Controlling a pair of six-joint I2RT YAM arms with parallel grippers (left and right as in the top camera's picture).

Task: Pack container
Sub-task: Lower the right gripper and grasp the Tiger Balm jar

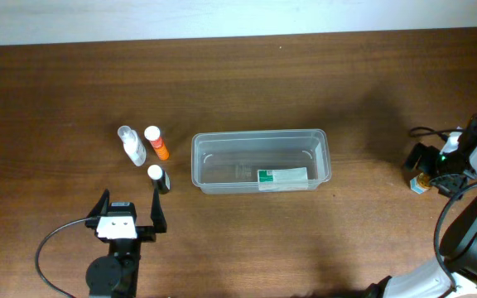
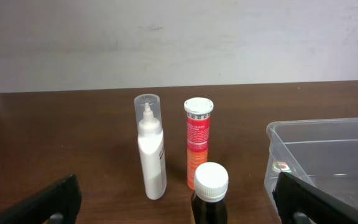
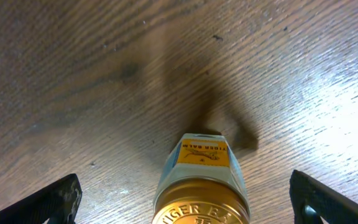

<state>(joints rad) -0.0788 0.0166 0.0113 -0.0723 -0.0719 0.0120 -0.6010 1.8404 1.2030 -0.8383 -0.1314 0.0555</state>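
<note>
container (image 1: 259, 134) sits mid-desk, just one green-and-white box (image 1: 283, 176) inside. toward the left edge, left gripper (image 2: 179, 202) is spread wide just short of the dark bottle (image 2: 209, 193). by the right edge, right gripper (image 3: 188, 200) is spread astride the gold-lidded jar (image 3: 201, 186). most packing remains.

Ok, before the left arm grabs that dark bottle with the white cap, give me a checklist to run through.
1. Left tool open: ok, jaws wide.
2. Dark bottle lined up ahead: ok, upright, slightly right of centre.
3. Spray bottle and orange tube clear of it: ok, standing behind, apart.
4. Room in the container: ok, only a green-and-white box inside.
5. Right tool out of the way: ok, open over a gold-lidded jar, far right.
6. Tool far enough forward to close on the bottle: not yet, just short of it.
</note>
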